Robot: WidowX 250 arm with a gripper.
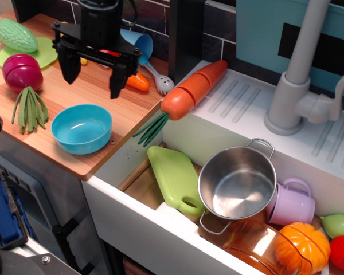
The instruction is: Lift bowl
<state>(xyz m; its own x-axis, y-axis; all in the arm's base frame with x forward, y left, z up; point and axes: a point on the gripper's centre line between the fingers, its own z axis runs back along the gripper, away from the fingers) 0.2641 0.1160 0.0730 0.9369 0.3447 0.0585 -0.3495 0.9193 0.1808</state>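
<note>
The bowl [82, 128] is a small round shallow cyan bowl. It sits upright and empty on the wooden counter [120, 114], near its front edge. My gripper [93, 76] is black and hangs above the counter just behind the bowl. It is open, with its two fingers spread wide, the left one at the bowl's far left and the right one [116, 82] at its far right. The fingertips are above the bowl's rim and apart from it. Nothing is between them.
A light-blue cup [139, 43] and an orange carrot piece [136, 82] lie behind the gripper. A purple onion [22, 71] with green leaves and a green gourd [15, 34] lie left. A big carrot [193, 89] and the sink with a steel pot [237, 183] are right.
</note>
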